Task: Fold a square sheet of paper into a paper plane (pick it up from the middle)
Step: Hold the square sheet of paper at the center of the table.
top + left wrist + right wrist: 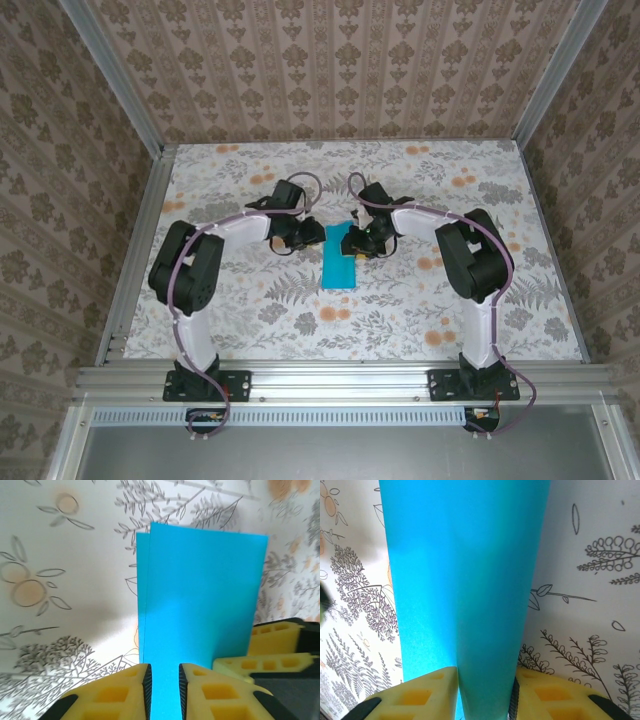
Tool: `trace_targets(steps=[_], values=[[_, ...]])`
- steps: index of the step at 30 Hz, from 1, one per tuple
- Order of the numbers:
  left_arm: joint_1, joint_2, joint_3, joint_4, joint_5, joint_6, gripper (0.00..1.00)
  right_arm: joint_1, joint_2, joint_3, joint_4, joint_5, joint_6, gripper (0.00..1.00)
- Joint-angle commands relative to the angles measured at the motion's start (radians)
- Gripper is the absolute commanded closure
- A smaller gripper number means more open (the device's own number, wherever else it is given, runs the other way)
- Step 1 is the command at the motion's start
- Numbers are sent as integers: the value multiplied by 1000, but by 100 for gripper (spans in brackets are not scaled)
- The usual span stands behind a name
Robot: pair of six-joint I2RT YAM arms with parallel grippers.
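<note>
Find the square sheet of paper [340, 257] folded narrow at centre frame on the bench [250, 300], long axis top to bottom, between equally near tools: left tool [165, 672] slightly apart over its edge, right tool [485, 680] astride bowed paper, clamped or not, cannot tell.

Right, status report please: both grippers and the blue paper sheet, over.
Left gripper: jaws slightly apart over turquoise paper sheet. Right gripper: astride its raised ridge, grip unclear. Sheet looks folded double, on floral table. Grippers crowd each other.
</note>
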Motion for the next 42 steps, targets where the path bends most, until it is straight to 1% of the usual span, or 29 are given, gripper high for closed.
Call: trace_targets(steps=[1, 5, 9, 15, 20, 25, 28, 31, 35, 42], values=[[19, -60, -35, 18, -31, -17, 74, -17, 4, -46, 41, -20, 14, 67], [28, -86, -68, 25, -53, -13, 73, -32, 8, -59, 79, -54, 24, 68], [33, -107, -92, 37, -67, -8, 73, -32, 20, -54, 67, -64, 10, 68], [46, -144, -120, 45, -104, 1, 73, -33, 43, -21, -21, -16, -86, 67], [64, -157, -143, 60, -100, -5, 72, -32, 62, 11, -77, -20, -178, 67], [65, -152, -144, 64, -88, -2, 72, -31, 70, 30, -124, -14, -193, 66], [66, -151, -143, 59, -82, 1, 72, -31, 76, 42, -141, 11, -190, 65], [61, -149, -142, 54, -78, 4, 72, -26, 80, 47, -149, 28, -186, 61], [40, -139, -123, 28, -94, 21, 71, -22, 90, 52, -156, 41, -177, 62], [-2, -100, -94, 31, -77, 19, 71, -21, 108, 61, -174, 83, -168, 64]])
